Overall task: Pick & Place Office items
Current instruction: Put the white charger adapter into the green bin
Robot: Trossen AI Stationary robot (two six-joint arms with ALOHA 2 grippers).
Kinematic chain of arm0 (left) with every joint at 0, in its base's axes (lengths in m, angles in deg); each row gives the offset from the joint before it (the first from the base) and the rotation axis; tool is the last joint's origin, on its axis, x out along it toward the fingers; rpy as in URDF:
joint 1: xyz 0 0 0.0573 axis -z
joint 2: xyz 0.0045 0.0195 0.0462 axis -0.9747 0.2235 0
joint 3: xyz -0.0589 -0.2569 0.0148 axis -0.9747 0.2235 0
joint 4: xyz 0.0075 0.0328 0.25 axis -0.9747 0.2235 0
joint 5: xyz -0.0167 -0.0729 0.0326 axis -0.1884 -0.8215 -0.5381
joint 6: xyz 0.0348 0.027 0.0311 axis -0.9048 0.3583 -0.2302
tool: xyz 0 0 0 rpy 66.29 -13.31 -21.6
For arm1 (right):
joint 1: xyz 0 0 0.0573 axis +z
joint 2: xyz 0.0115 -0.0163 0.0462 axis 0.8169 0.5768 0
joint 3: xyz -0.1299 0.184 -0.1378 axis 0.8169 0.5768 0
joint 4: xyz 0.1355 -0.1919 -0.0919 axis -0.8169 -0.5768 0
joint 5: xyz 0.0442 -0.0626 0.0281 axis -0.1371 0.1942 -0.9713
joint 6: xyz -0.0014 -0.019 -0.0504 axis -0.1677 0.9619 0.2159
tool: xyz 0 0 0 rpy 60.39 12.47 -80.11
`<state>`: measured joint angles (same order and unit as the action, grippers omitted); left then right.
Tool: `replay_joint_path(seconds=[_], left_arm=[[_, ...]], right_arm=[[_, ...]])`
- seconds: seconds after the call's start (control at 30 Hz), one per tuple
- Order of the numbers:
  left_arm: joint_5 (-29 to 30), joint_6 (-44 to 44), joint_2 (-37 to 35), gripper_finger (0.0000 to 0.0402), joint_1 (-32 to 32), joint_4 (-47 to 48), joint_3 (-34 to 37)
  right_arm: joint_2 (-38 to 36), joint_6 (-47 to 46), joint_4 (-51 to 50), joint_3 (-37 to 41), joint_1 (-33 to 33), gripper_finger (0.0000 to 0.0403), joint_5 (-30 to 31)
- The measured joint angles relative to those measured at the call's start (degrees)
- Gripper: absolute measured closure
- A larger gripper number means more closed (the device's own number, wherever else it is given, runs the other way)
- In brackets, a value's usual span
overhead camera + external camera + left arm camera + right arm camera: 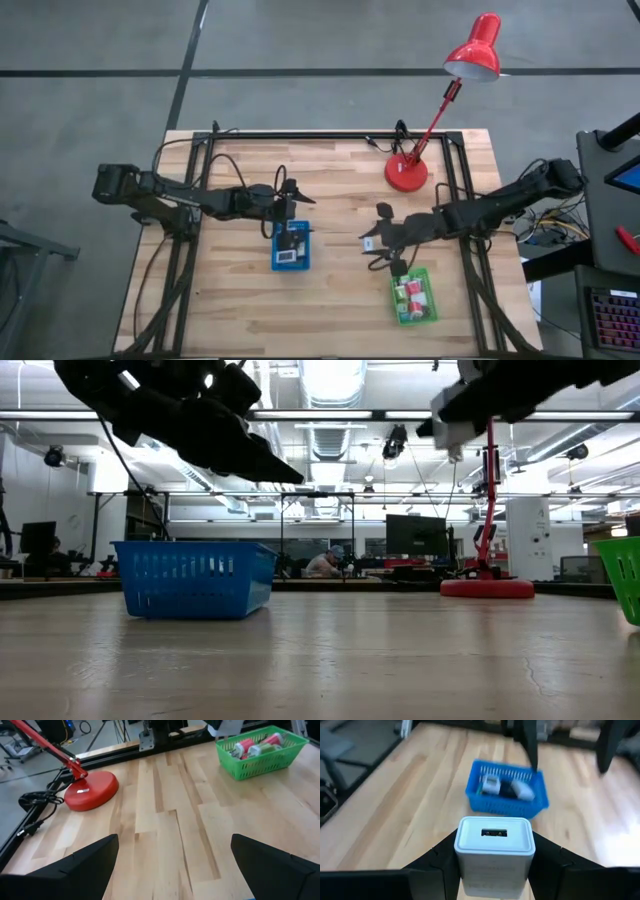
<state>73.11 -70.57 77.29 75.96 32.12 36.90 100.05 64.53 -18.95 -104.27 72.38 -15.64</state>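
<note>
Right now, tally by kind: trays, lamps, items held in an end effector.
Trays: 2 (blue tray, green tray)
Lamps: 1 (red lamp)
Held items: 1 (white charger block in the right end effector; left end effector open, empty, over the blue tray)
Total: 4; tray contents not counted.

A grey floor [90, 110] crossed by dark lines surrounds the wooden table [330, 300], while beyond it stretches an open workshop with ceiling strip lights [330, 380], a dark monitor [415, 535] and a seated person [325, 563].

White charger block [495, 845], claw-held, upright
</note>
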Motion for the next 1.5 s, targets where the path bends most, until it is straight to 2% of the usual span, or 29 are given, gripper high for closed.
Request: replay_joint_path(seconds=[0.3,0.8,1.13,1.5], left_arm=[[2.7,-0.6,-0.2,0.0016,-0.1,1.7,0.5],[5.9,-0.8,-1.1,0.0016,-0.3,5.4,0.6],[7.5,0.3,-4.5,0.0016,-0.2,7.1,2.6],[7.4,2.1,-12.0,0.0016,-0.2,5.7,6.9]], right_arm=[[3.6,-9.1,-19.3,-7.9,5.0,0.0239,0.1],[8.4,-26.6,-41.8,-17.9,14.3,0.0239,-1.4],[13.8,-32.6,-44.9,-19.0,17.1,0.0239,-6.6],[14.1,-38.2,-46.2,-17.6,18.7,0.0239,-13.1]])
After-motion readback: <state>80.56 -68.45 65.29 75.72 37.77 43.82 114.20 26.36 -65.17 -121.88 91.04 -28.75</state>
